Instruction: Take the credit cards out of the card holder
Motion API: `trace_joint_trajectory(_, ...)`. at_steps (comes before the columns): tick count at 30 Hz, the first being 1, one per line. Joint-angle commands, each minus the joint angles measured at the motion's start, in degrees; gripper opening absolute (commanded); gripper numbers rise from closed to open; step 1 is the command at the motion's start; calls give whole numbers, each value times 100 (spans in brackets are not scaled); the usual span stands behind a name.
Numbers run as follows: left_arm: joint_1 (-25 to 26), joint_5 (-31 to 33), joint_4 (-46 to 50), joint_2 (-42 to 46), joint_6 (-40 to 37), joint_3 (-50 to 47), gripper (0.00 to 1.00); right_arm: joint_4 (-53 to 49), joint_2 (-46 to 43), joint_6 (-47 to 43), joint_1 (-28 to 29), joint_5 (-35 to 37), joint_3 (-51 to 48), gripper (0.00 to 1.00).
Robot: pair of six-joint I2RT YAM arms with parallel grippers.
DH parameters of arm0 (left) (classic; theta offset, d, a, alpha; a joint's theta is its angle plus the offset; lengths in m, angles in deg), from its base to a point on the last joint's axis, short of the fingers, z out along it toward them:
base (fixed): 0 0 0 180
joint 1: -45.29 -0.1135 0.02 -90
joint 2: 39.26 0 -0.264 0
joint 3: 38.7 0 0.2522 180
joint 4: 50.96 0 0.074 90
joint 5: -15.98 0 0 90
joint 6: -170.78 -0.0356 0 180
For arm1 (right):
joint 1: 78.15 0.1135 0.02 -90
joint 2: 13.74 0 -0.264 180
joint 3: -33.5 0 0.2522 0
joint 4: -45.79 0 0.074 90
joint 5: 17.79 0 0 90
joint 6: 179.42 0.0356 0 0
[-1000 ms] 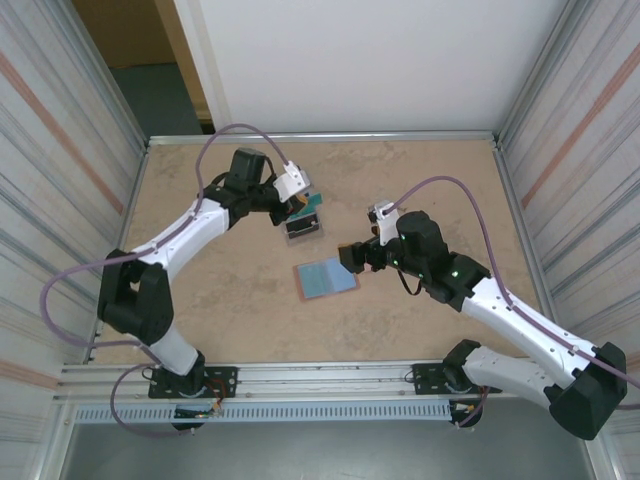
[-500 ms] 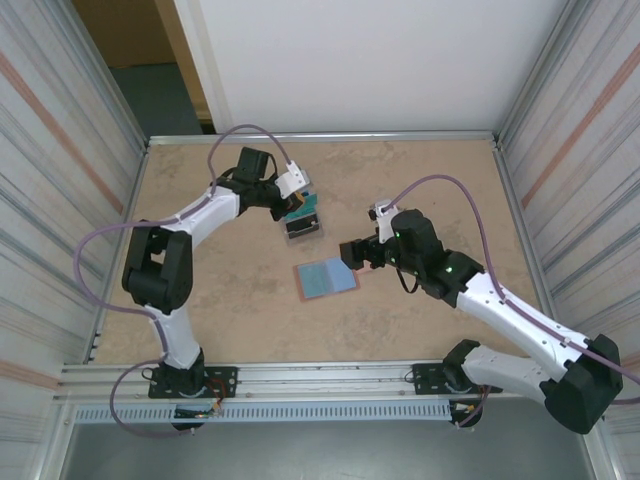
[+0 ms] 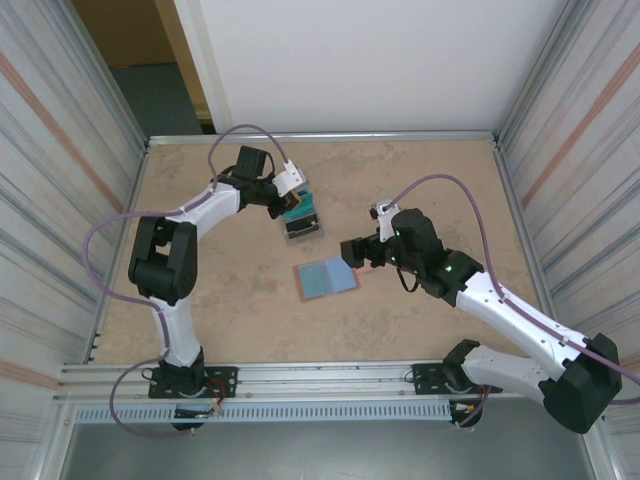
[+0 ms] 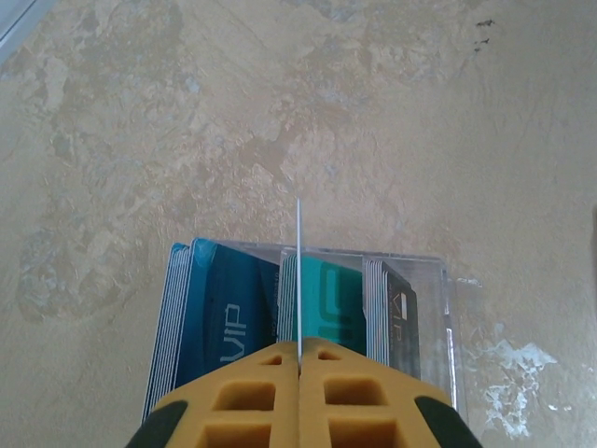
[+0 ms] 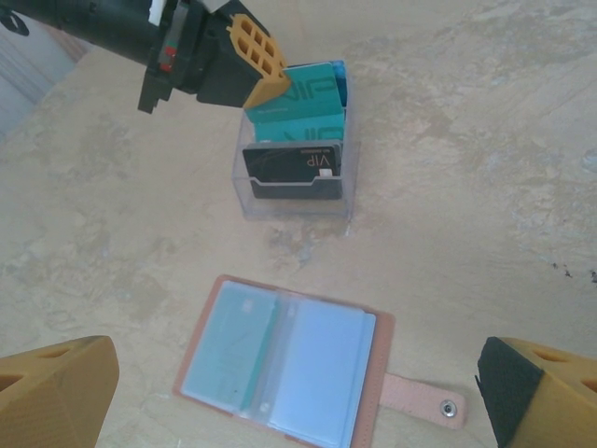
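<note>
Left pincer [image 4: 298,373] is clamped on one credit card [image 4: 298,238], seen edge-on, directly over the clear stand [image 4: 429,308], which already carries rows of blue, teal and dark cards. Reads as a drop-off in hand, with the card not yet let go.

Right pincer [image 3: 352,252] has its jaws wide apart and holds nothing. It hovers at the 3 o'clock edge of the card holder [image 3: 326,277].

Card holder lies open and flat mid-desk [image 3: 200,300], with its tab [image 5: 424,399] pointing to 3 o'clock. The stand sits near its 12 o'clock, not touching.

Progress: well along, I'd say, if the racked cards came from it.

Left to do: release this card, then check the pockets. Right wrist view shows a teal strip [image 5: 247,378] in the left pocket [image 5: 229,350]. Could be one more card, can't tell.
</note>
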Motion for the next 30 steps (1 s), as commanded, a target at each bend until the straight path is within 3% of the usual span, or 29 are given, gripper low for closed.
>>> trace_joint_trajectory(1,-37,-169,208,-153,-136,215,0,19,39,87,-41,69,149,99)
trace_joint_trajectory(8,-41,-145,235,-253,-148,259,0,29,74,97,-60,11,166,99)
trace_joint_trajectory(13,-37,-128,295,-261,-53,344,17,27,119,125,-67,-28,177,99)
trace_joint_trajectory(25,-24,-89,277,368,298,288,25,-63,264,254,-35,-4,283,100)
trace_joint_trajectory(30,70,292,-288,1162,922,-360,36,-467,621,283,250,253,565,88)
